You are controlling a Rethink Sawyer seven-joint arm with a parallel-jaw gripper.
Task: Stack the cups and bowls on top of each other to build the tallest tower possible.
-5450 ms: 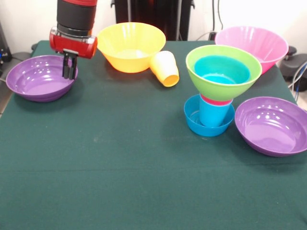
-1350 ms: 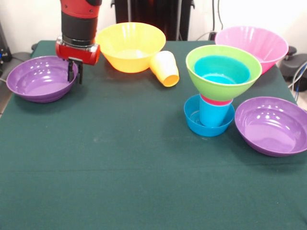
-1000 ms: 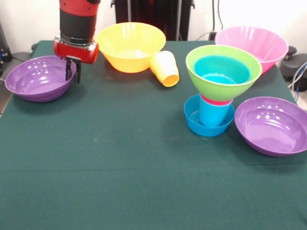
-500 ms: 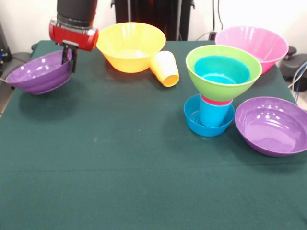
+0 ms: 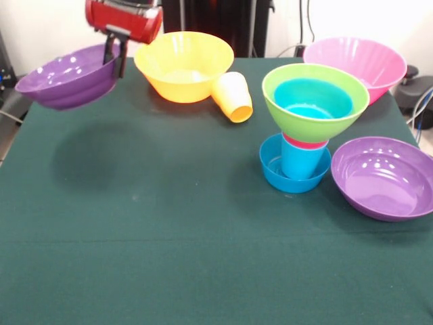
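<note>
My gripper (image 5: 114, 59) is shut on the right rim of a wide purple bowl (image 5: 64, 78), which hangs tilted above the table's far left. The tower (image 5: 306, 128) stands at the right: a small blue bowl (image 5: 270, 172) lowest, a blue cup (image 5: 301, 162) standing in it, a red cup's rim above that, then a lime green bowl (image 5: 284, 108) holding a teal-blue bowl (image 5: 312, 97). A second purple bowl (image 5: 382, 177) rests beside the tower. A yellow-orange cup (image 5: 232, 96) lies on its side against the large orange-yellow bowl (image 5: 184, 64). The pink bowl (image 5: 354, 62) sits at the far right.
The dark green table cloth (image 5: 169, 237) covers the table; the lifted bowl's shadow falls on it at the left. Cables and dark equipment show past the table's far corners.
My gripper closed on the purple bowl's rim and lifted it off the table, up and slightly right; the bowl now hangs tilted. Everything else stayed put.
</note>
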